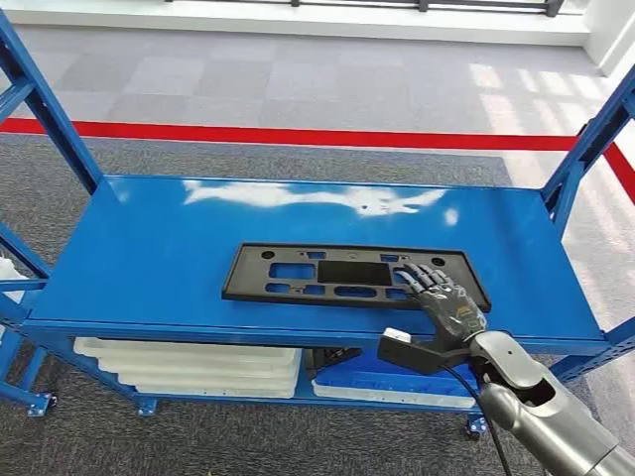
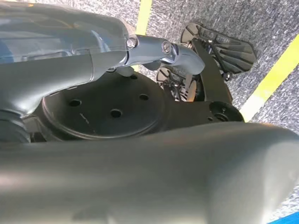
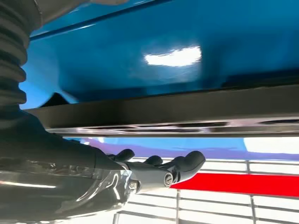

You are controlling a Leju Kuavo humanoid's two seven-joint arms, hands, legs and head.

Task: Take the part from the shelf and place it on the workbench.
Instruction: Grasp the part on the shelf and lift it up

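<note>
With the black part lying flat near the front edge of the blue shelf, the right hand rests fingers-extended on its right end, not gripping; the pick-up step is in hand, requiring finger closure before lifting.

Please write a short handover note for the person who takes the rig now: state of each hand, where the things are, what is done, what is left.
Right hand: lies over the right end of the black part, fingers spread on it; whether it grips the part cannot be told.
Left hand: hangs down over the carpet, holds nothing; its fingers are not clear to see.
The black part lies flat on the top board of the blue shelf, near the front edge.
White trays are stacked on the lower board.
Done: the right hand has reached the part.
Left: grip it, lift it off the shelf, place it on the workbench.
</note>
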